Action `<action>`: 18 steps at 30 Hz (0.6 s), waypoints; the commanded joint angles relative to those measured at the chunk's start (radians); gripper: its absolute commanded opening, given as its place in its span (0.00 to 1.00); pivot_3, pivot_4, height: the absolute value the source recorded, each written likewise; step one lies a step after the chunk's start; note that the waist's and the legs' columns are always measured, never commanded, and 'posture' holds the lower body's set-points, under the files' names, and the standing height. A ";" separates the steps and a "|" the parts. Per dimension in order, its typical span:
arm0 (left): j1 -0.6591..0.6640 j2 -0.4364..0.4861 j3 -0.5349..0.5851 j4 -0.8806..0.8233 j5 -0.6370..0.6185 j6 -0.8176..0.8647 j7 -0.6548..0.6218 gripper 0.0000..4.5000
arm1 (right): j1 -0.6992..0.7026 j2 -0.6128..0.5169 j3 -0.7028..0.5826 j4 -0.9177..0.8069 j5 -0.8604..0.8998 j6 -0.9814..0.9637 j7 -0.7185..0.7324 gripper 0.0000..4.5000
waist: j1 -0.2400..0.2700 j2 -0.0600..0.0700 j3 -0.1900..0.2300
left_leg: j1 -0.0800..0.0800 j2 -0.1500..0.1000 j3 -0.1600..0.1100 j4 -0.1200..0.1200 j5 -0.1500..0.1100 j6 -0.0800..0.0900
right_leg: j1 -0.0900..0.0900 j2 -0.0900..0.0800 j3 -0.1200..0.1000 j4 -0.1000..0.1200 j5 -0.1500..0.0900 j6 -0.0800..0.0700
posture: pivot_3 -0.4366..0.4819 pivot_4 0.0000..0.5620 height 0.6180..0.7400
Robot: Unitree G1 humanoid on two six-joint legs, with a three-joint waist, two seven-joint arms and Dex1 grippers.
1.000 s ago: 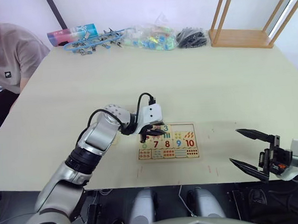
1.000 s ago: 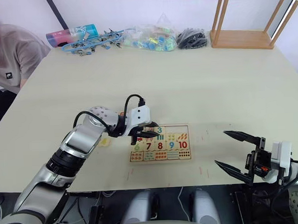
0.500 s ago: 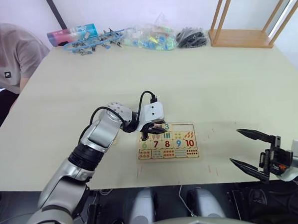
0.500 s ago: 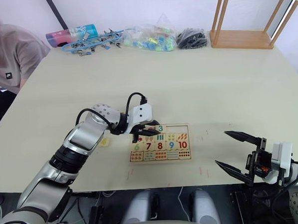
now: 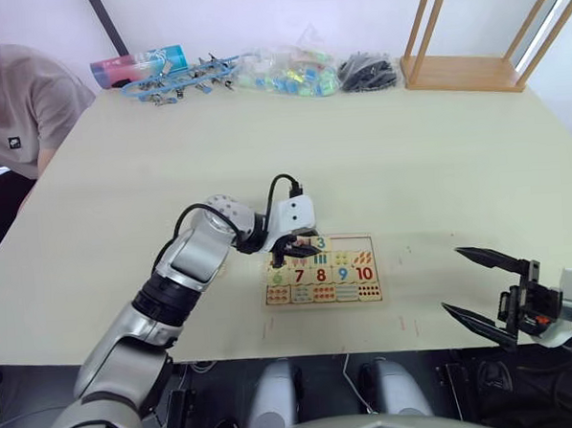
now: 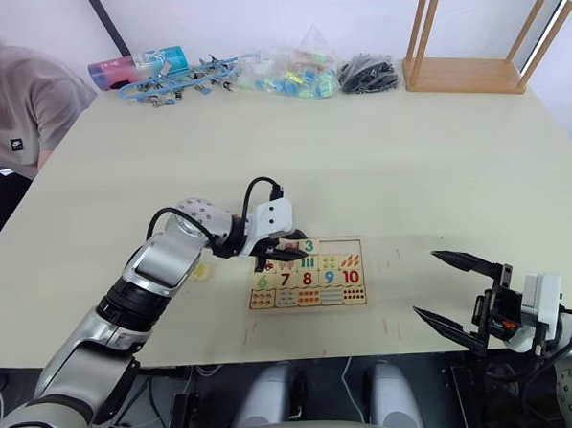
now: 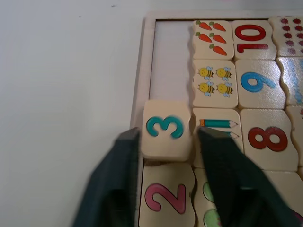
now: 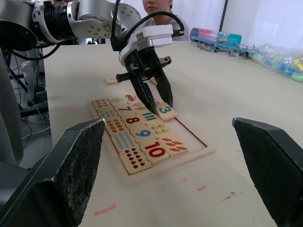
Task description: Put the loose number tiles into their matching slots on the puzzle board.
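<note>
1. A loose tile (image 6: 203, 270) lies on the counter (image 5: 379, 161) to the left of the board, just beside the left forearm; its digit cannot be read.
2. Left pincer (image 7: 166, 140) is clamped on the tile marked 3 (image 7: 166, 129), one finger on each side edge. The tile sits above the top row of the puzzle board (image 5: 323, 269), tilted, not yet seated.
3. Key relation: the empty slot for 3 (image 7: 165, 163) lies directly under the held tile, between the seated tile marked 2 (image 7: 165, 198) and the bare run of slots (image 7: 170, 61) toward the board's right end. Judgement: the move is a short straight descent with the tile levelled. The digit already reads in line with the 2, so no turning looks needed.
4. Clearances: the far board rim (image 7: 138, 94) runs along one finger and the picture tiles (image 7: 216, 124) sit close against the other, so finger room in the recess is tight. A snag on either edge could tip the tile.
5. Slots for 4 and 5 are bare wood.
6. Right pincer (image 5: 484, 287) hangs off the counter's near right edge, fingers spread wide and empty, well apart from the board. The left arm is the nearer one.
</note>
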 commanded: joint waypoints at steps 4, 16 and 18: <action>-0.033 -0.009 0.029 -0.019 -0.011 0.000 0.016 0.99 | 0.006 -0.010 -0.019 -0.021 0.006 -0.018 0.000 1.00 | 0.000 0.000 0.000 | 0.000 0.000 0.000 0.000 0.000 0.000 | 0.000 0.000 0.000 0.000 0.000 0.000 | 0.48 0.27 0.98; -0.130 -0.051 0.116 0.163 -0.102 -0.070 -0.011 0.94 | 0.007 -0.014 -0.021 -0.017 0.007 -0.017 -0.002 1.00 | 0.000 0.000 0.000 | 0.000 0.000 0.000 0.001 0.000 0.000 | 0.000 0.000 0.000 0.000 0.000 0.000 | 0.48 0.27 0.98; -0.155 -0.074 0.119 0.241 -0.098 -0.124 -0.011 0.82 | 0.004 -0.014 -0.019 -0.015 0.007 -0.017 -0.002 1.00 | 0.001 0.000 0.000 | 0.000 0.000 0.000 0.001 0.000 0.000 | 0.000 0.000 0.000 0.000 0.000 0.000 | 0.48 0.27 0.98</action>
